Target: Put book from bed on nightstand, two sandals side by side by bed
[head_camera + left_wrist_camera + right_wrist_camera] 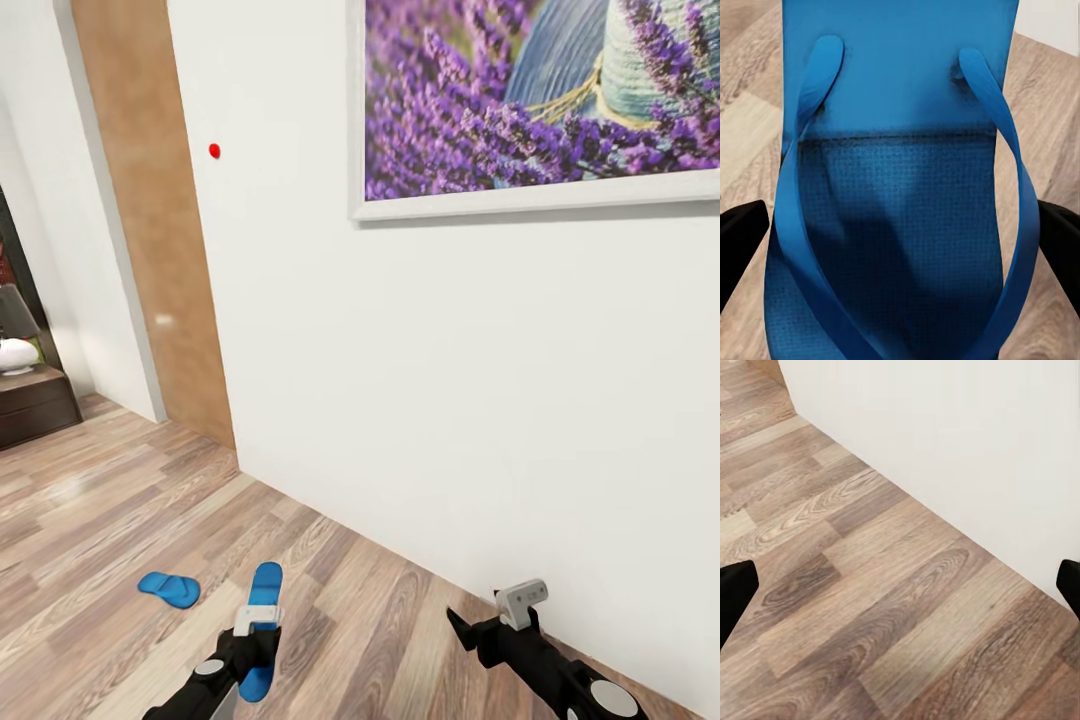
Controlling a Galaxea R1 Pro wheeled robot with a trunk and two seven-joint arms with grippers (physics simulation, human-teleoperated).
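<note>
My left gripper (260,640) is shut on one bright blue sandal (266,584) and holds it above the wood floor. The left wrist view looks straight onto that sandal (900,150), straps up, with a black finger (739,240) at each long edge. The other sandal (169,589) lies flat on the floor, a little to the left and apart from the held one. My right gripper (482,625) hangs open and empty near the wall; between its fingers (735,592) is bare plank floor. A dark-brown nightstand (35,405) stands at the far left. The book and the bed are out of view.
A white wall (450,380) with a framed lavender picture (540,100) runs close along the right. A wooden door panel (155,250) is set in it further back. A white lamp base (17,354) sits on the nightstand. Plank floor (90,520) stretches to the left.
</note>
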